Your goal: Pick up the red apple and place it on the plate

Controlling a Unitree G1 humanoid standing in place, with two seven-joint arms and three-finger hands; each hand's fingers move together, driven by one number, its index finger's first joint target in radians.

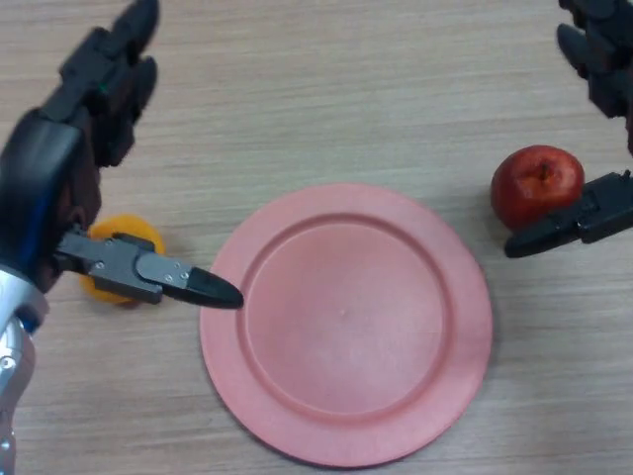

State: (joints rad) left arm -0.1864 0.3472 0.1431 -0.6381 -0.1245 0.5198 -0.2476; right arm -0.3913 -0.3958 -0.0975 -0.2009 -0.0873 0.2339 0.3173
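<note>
A red apple point(535, 184) stands upright on the wooden table, just right of a pink plate point(346, 322) that lies in the middle. My right hand point(599, 69) is open above the apple: its fingers reach in beyond it at the top right and its thumb point(569, 228) hangs over the apple's near side. My left hand point(84, 119) is open at the left, its thumb point(158, 272) pointing toward the plate's left rim.
An orange fruit point(127, 242) lies on the table at the left, partly hidden behind my left thumb. The wooden table point(326, 89) stretches beyond the plate.
</note>
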